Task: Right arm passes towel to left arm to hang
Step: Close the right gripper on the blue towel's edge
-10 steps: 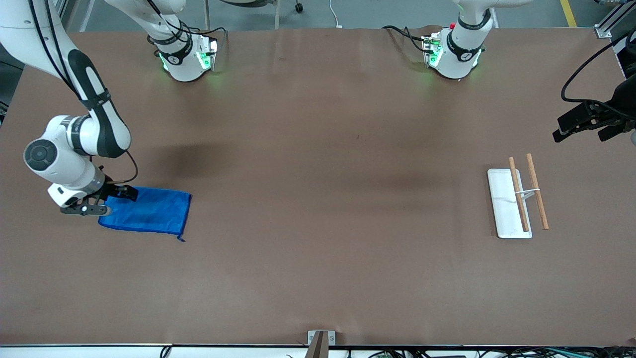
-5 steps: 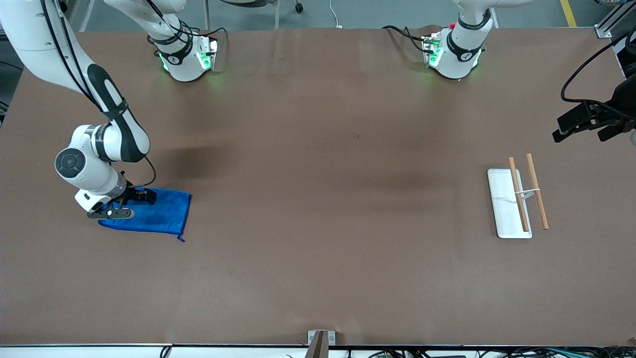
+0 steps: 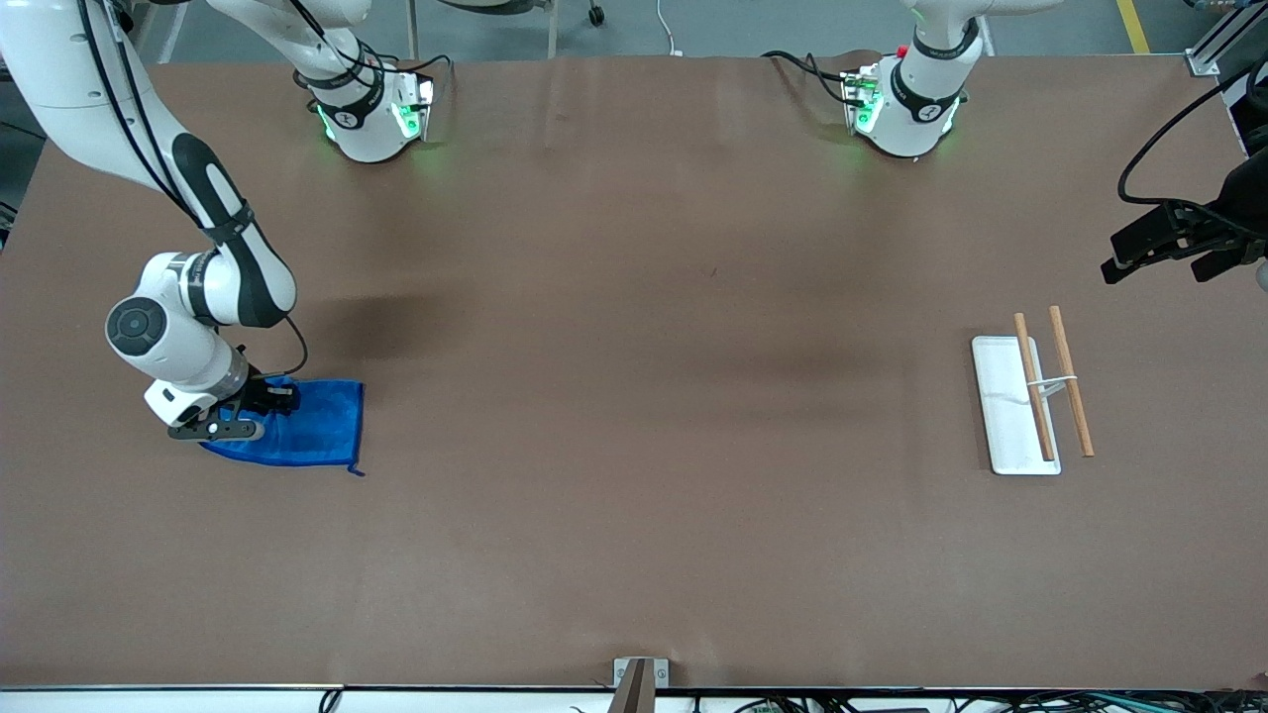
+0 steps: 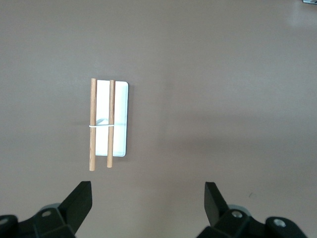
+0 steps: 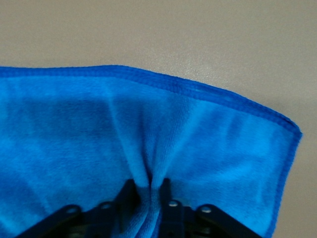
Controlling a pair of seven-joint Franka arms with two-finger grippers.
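Brown table point(image 3: 634, 396) carries the towel point(image 3: 307, 426) at the right arm's end, being pinched in the right gripper's point(image 3: 260, 404) jaws. Over the towel rack point(image 4: 110, 119), the left gripper point(image 4: 148, 203) waits, jaws spread.

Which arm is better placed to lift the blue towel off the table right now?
Right. The right gripper is already closing on the towel, with cloth bunched between its fingers. The left gripper hangs open over the table near the white rack, at the left arm's end.
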